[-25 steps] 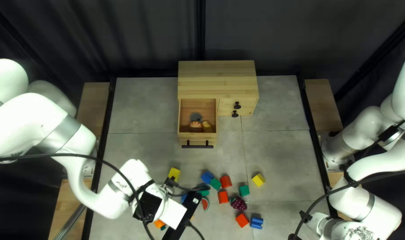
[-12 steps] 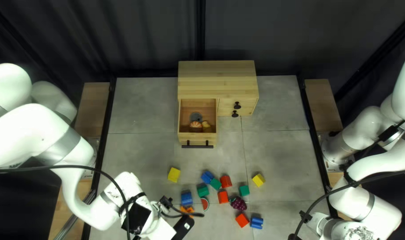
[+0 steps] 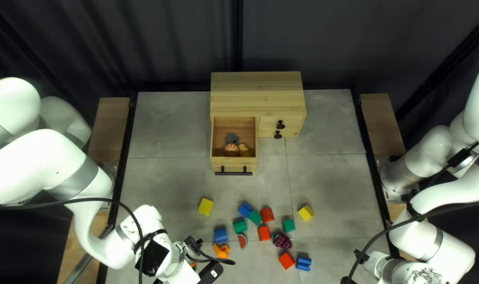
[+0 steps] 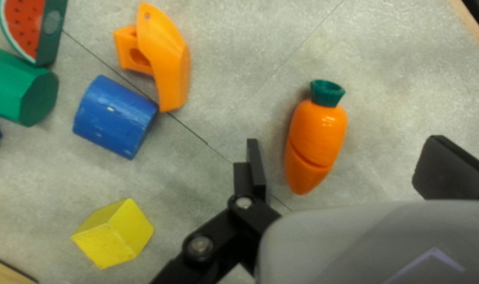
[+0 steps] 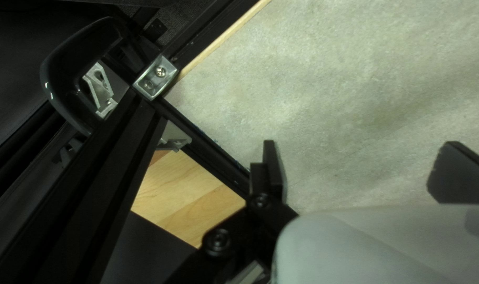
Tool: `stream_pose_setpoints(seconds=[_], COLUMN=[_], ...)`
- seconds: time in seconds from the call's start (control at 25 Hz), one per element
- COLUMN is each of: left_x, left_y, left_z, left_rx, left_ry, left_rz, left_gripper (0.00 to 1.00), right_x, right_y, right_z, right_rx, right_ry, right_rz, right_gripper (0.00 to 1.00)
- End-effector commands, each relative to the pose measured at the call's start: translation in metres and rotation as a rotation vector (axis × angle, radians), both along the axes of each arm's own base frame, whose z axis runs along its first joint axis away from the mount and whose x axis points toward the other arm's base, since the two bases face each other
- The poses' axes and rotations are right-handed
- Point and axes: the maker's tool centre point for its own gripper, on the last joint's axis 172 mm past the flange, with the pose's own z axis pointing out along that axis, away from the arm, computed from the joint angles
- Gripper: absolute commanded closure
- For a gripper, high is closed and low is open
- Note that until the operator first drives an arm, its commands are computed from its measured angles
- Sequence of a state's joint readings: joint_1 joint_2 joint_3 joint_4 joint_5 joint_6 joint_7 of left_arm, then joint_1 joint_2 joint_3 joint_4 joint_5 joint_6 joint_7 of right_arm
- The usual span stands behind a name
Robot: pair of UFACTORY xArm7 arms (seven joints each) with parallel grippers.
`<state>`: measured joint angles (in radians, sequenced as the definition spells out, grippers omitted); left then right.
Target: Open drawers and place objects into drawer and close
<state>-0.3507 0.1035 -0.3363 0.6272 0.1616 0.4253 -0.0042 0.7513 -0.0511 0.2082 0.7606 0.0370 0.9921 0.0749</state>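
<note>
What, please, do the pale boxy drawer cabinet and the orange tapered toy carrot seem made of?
The cabinet looks like smooth, matt wood, from its striped grain. The carrot seems glossy plastic, judging by its highlights, though painted wood is possible.

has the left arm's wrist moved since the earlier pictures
Yes, the left arm's wrist has moved toward the table's near left corner, away from the open drawer.

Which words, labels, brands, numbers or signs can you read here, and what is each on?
Pale mark on the black part at my left arm's end: too small to read.
Grey marking on my right arm: too blurred to read.
Carrot, cabinet: no text visible.
</note>
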Motion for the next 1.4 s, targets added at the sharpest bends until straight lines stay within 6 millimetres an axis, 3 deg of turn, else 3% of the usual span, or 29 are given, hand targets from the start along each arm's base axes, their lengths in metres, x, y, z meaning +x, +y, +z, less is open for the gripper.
stream_pose_setpoints(seconds=[0.04,0.4,0.76,0.92,0.96,1.0,1.04,1.4], left_x=[0.0,0.0,-0.001,-0.002,-0.002,-0.002,-0.002,0.0], left_y=[0.002,0.002,0.004,0.004,0.005,0.005,0.004,0.005], left_z=[-0.002,-0.007,-0.011,-0.013,-0.013,-0.013,-0.014,-0.003], left_rx=[-0.021,-0.068,-0.091,-0.094,-0.096,-0.097,-0.098,-0.08], left_ry=[-0.028,-0.077,-0.086,-0.081,-0.078,-0.077,-0.074,-0.045], left_rz=[0.019,0.036,0.017,0.014,0.014,0.015,0.015,0.007], left_gripper=[0.0,0.0,0.07,0.21,0.34,0.85,1.0,1.0], right_x=[0.0,0.0,0.0,0.0,0.0,0.0,0.0,0.0], right_y=[0.0,0.0,0.0,0.0,0.0,0.0,0.0,0.0], right_z=[0.0,0.0,0.0,0.0,0.0,0.0,0.0,0.0], right_rx=[0.0,0.0,0.0,0.0,0.0,0.0,0.0,0.0], right_ry=[0.0,0.0,0.0,0.0,0.0,0.0,0.0,0.0], right_rz=[0.0,0.0,0.0,0.0,0.0,0.0,0.0,0.0], right_gripper=[0.0,0.0,0.0,0.0,0.0,0.0,0.0,0.0])
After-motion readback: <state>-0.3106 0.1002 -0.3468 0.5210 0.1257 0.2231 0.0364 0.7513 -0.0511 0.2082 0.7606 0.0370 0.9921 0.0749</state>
